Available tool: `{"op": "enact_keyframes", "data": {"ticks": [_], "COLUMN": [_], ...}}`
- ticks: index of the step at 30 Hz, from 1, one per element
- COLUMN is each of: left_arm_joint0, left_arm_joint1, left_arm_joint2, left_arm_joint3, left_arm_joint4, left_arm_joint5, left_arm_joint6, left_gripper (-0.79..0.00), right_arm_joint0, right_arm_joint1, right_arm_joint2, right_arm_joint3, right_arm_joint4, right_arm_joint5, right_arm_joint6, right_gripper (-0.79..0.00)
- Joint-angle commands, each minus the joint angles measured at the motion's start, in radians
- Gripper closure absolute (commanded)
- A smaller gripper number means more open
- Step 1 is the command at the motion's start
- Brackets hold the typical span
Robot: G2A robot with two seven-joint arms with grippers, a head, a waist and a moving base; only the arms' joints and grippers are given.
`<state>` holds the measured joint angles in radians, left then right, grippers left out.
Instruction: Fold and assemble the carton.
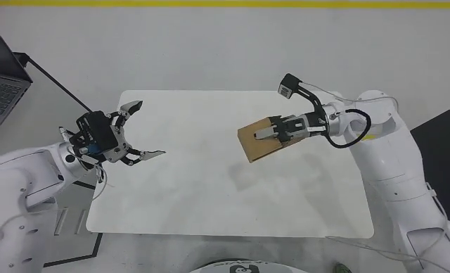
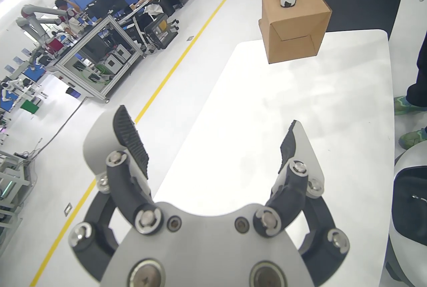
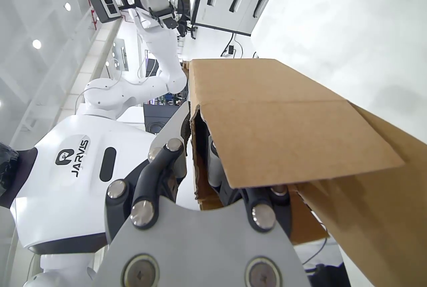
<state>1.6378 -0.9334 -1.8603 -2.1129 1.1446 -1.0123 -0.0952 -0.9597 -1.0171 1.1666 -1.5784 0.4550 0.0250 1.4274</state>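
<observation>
Right gripper (image 1: 270,133) pinches one wall of the brown cardboard carton (image 1: 250,146), which hangs off its fingertips above the white table (image 1: 211,202). Left gripper (image 1: 149,129) is spread wide, well apart. Risk: the single-wall pinch may let the carton pivot or slip.

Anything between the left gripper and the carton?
No. In the top view the stretch of table between the open left gripper and the carton in the right gripper is bare.
</observation>
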Motion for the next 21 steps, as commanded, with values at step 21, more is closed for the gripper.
{"op": "enact_keyframes", "data": {"ticks": [21], "left_arm_joint0": [0.0], "left_arm_joint1": [0.0], "left_arm_joint2": [0.0], "left_arm_joint3": [0.0], "left_arm_joint4": [0.0], "left_arm_joint5": [0.0], "left_arm_joint6": [0.0], "left_gripper": [-0.785], "right_arm_joint0": [0.197], "right_arm_joint1": [-0.007], "right_arm_joint2": [-0.204], "right_arm_joint3": [-0.184], "right_arm_joint4": [-0.566], "right_arm_joint5": [-0.071], "right_arm_joint6": [0.022], "right_gripper": [0.0]}}
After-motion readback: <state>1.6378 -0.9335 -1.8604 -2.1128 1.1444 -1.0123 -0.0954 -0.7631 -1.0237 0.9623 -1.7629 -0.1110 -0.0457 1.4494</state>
